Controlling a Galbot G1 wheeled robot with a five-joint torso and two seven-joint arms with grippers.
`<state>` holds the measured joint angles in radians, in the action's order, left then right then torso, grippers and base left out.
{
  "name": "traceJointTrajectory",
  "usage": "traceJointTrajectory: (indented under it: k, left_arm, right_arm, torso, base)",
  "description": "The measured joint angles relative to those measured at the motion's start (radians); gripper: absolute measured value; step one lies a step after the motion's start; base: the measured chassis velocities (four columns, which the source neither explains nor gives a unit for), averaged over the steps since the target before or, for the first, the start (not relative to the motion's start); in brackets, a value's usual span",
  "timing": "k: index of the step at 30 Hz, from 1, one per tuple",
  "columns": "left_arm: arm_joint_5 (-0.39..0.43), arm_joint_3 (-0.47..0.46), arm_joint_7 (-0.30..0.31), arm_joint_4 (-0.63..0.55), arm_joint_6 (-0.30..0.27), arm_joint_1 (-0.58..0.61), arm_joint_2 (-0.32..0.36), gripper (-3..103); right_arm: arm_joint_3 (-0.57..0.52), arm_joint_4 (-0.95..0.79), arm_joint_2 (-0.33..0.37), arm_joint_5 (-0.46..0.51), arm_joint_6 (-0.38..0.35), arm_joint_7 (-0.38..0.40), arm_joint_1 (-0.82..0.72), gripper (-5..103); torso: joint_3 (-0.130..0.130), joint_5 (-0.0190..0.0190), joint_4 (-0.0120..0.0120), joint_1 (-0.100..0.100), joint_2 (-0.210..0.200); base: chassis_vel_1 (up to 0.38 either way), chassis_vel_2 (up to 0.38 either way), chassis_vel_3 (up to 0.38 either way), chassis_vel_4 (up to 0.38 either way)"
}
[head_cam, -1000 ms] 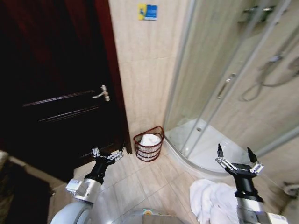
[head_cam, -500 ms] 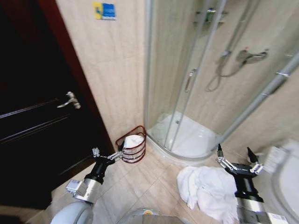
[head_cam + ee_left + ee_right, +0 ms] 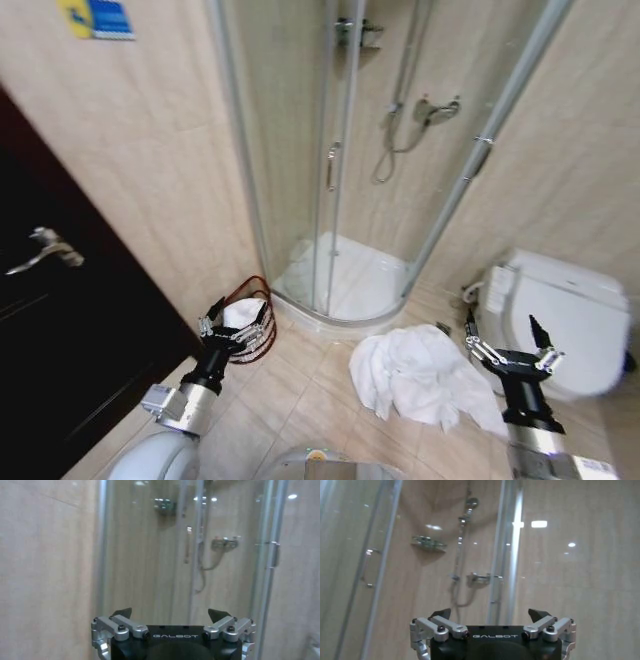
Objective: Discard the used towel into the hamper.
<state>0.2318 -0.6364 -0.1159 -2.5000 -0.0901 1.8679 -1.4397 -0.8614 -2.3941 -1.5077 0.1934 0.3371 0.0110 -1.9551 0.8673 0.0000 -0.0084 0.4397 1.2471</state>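
- Head view nearest in: left gripper point(image 3: 232, 329) and right gripper point(image 3: 506, 343) both held up, jaws spread wide, nothing in either.
- Between them, the white towel point(image 3: 420, 375) lies crumpled on the floor tiles, untouched.
- Farther left, the hamper point(image 3: 259, 330) stands by the shower enclosure point(image 3: 340, 200), something white inside.
- Judgement: approach step; next comes reaching down for the towel.

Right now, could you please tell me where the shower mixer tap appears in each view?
Head view: the shower mixer tap is on the back wall inside the shower cubicle, toward the picture's upper right.
Left wrist view: the tap is on the wall beyond the glass.
Right wrist view: the tap is directly ahead, beyond the glass.
Shared landmark: the wire shelf mounted higher on that wall.
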Motion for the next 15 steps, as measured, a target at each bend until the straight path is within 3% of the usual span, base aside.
traceJointTrajectory:
  k: [15]
  left_arm:
    - [0.000,0.000,0.000,0.000,0.000,0.000,0.000,99]
  right_arm:
    - [0.000,0.000,0.000,0.000,0.000,0.000,0.000,100]
  torso:
    - [0.000,-0.0001,0.0000,0.000,0.000]
  base:
    - [-0.129,-0.125,-0.122,-0.119]
